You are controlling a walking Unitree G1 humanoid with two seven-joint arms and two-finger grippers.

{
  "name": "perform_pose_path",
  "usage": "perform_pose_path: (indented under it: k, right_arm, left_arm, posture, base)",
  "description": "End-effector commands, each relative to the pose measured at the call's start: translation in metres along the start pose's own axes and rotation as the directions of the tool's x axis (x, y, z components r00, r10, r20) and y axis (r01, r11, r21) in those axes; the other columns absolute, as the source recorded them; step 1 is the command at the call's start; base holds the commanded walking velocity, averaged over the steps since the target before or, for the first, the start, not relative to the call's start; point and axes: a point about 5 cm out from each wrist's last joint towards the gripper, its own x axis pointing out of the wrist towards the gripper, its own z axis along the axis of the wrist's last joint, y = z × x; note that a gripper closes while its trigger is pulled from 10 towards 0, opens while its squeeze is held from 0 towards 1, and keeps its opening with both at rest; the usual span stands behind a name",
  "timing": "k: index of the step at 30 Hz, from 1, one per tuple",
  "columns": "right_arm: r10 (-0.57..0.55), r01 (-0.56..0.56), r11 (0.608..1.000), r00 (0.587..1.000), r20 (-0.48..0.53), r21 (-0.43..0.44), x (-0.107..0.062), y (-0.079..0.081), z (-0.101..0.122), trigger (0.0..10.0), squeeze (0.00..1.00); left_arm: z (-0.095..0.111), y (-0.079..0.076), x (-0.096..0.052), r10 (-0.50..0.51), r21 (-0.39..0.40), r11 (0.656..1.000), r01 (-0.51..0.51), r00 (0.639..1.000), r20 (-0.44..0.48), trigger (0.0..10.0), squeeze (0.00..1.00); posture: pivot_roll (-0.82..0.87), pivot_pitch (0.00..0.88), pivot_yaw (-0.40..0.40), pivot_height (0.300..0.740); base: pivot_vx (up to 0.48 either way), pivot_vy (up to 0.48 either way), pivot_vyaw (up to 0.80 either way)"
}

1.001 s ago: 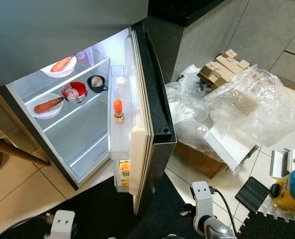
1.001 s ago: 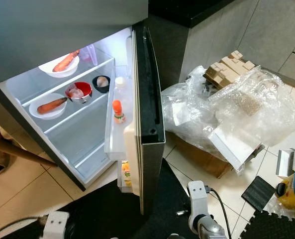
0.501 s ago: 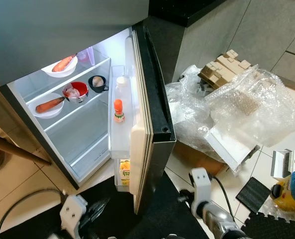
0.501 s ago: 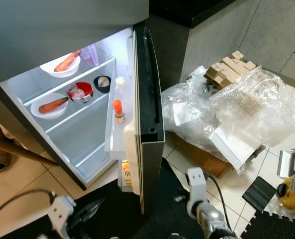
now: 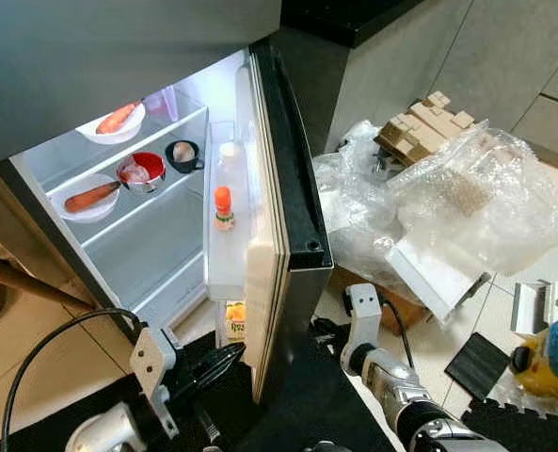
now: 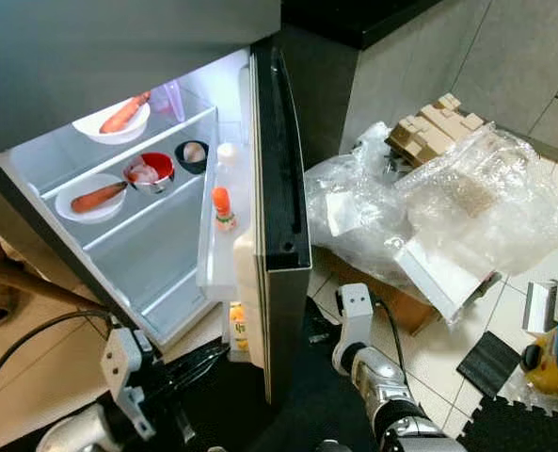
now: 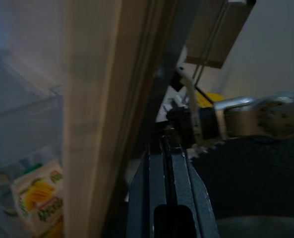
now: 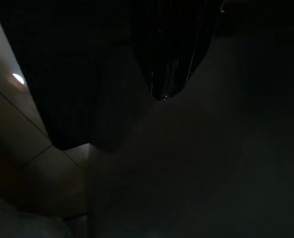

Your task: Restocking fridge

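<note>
Both arms have risen toward the fridge door (image 5: 283, 235): left gripper (image 5: 224, 358), fingers pressed together, nears its lower inner edge beside the juice carton (image 5: 234, 327). Right gripper (image 5: 326, 330) sits behind the door's outer face; its finger state cannot be determined. Shelves hold carrots (image 5: 90, 197) and bowls (image 5: 140, 170); restocking appears mostly complete, door closure remaining.

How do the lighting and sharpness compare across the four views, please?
Left and right eye views: sharp, the fridge interior brightly lit. Left wrist view: dim and soft, the fridge door edge blurred beside the left pincer. Right wrist view: nearly black, its pincer fingers indistinct.
</note>
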Motion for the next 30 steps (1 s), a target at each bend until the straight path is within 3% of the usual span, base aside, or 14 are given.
perform_pose_path:
  k: [1,13,16,18,19,20,21,22,23,24,26,28,29,30]
  right_arm:
    - [0.03,-0.03,0.999,1.0,0.01,0.012,0.002,0.006,0.0,0.0,0.0]
    - [0.178,-0.181,0.983,0.981,0.071,0.035,0.025,0.048,0.019,0.0,0.0]
    - [0.274,-0.276,0.961,0.959,0.069,0.019,0.035,0.076,0.023,0.0,0.0]
    - [0.362,-0.362,0.932,0.931,0.044,-0.018,0.041,0.103,0.024,0.0,0.0]
    - [0.362,-0.362,0.932,0.931,0.044,-0.018,0.041,0.103,0.024,0.0,0.0]
    - [0.428,-0.426,0.904,0.903,0.04,-0.036,0.044,0.122,0.025,0.0,0.0]
    - [0.428,-0.426,0.904,0.903,0.04,-0.036,0.044,0.122,0.025,0.0,0.0]
    - [0.503,-0.501,0.864,0.863,0.048,-0.045,0.047,0.145,0.029,0.0,0.0]
    - [0.503,-0.501,0.864,0.863,0.048,-0.045,0.047,0.145,0.029,0.0,0.0]
    - [0.567,-0.565,0.824,0.822,0.058,-0.052,0.048,0.165,0.033,0.0,0.0]
    - [0.567,-0.565,0.824,0.822,0.058,-0.052,0.048,0.165,0.033,0.0,0.0]
    - [0.746,-0.753,0.658,0.649,0.151,-0.018,0.042,0.221,0.051,0.5,0.0]
    - [0.746,-0.753,0.658,0.649,0.151,-0.018,0.042,0.221,0.051,0.5,0.0]
    - [0.773,-0.787,0.617,0.605,0.192,-0.004,0.04,0.23,0.058,1.6,0.0]
  left_arm:
    - [0.001,-0.004,-0.005,-0.02,-0.027,0.999,0.019,0.999,-0.034,10.0,0.0]
    - [-0.003,-0.011,-0.013,-0.065,-0.058,0.997,0.058,0.991,-0.115,10.0,0.0]
    - [-0.004,-0.012,-0.013,-0.079,-0.066,0.995,0.071,0.989,-0.126,10.0,0.0]
    - [-0.004,-0.013,-0.013,-0.086,-0.072,0.994,0.077,0.988,-0.129,10.0,0.0]
    - [-0.004,-0.013,-0.013,-0.086,-0.072,0.994,0.077,0.988,-0.129,10.0,0.0]
    - [-0.004,-0.013,-0.013,-0.09,-0.078,0.994,0.08,0.987,-0.13,10.0,0.0]
    - [-0.004,-0.013,-0.013,-0.09,-0.078,0.994,0.08,0.987,-0.13,10.0,0.0]
    - [-0.004,-0.014,-0.013,-0.093,-0.081,0.993,0.083,0.987,-0.131,10.0,0.0]
    - [-0.004,-0.014,-0.013,-0.093,-0.081,0.993,0.083,0.987,-0.131,10.0,0.0]
    - [-0.005,-0.014,-0.013,-0.095,-0.084,0.993,0.084,0.987,-0.133,10.0,0.0]
    - [-0.005,-0.014,-0.013,-0.095,-0.084,0.993,0.084,0.987,-0.133,10.0,0.0]
    - [-0.009,-0.013,-0.014,-0.073,-0.078,0.995,0.063,0.988,-0.135,10.0,0.0]
    - [-0.009,-0.013,-0.014,-0.073,-0.078,0.995,0.063,0.988,-0.135,10.0,0.0]
    - [-0.011,-0.012,-0.014,-0.06,-0.069,0.996,0.05,0.989,-0.139,10.0,0.0]
  posture:
    - [-0.07,0.148,-0.041,0.731]
    - [-0.06,0.144,-0.043,0.731]
    - [-0.06,0.144,-0.041,0.731]
    - [-0.06,0.146,-0.04,0.731]
    - [-0.06,0.146,-0.04,0.731]
    - [-0.06,0.147,-0.039,0.731]
    - [-0.06,0.147,-0.039,0.731]
    - [-0.07,0.15,-0.038,0.731]
    - [-0.07,0.15,-0.038,0.731]
    - [-0.06,0.149,-0.038,0.731]
    - [-0.06,0.149,-0.038,0.731]
    - [-0.06,0.152,-0.045,0.731]
    - [-0.06,0.152,-0.045,0.731]
    - [-0.06,0.152,-0.05,0.731]
  base:
    - [0.0,0.0,0.0]
    - [0.0,0.0,0.0]
    - [0.0,0.0,0.0]
    - [0.0,0.0,0.0]
    - [0.0,0.0,0.0]
    - [0.0,0.0,0.0]
    - [0.0,0.0,0.0]
    - [0.0,0.0,0.0]
    - [0.0,0.0,0.0]
    - [0.0,0.0,0.0]
    - [0.0,0.0,0.0]
    - [0.0,0.0,0.0]
    - [0.0,0.0,0.0]
    - [0.0,0.0,0.0]
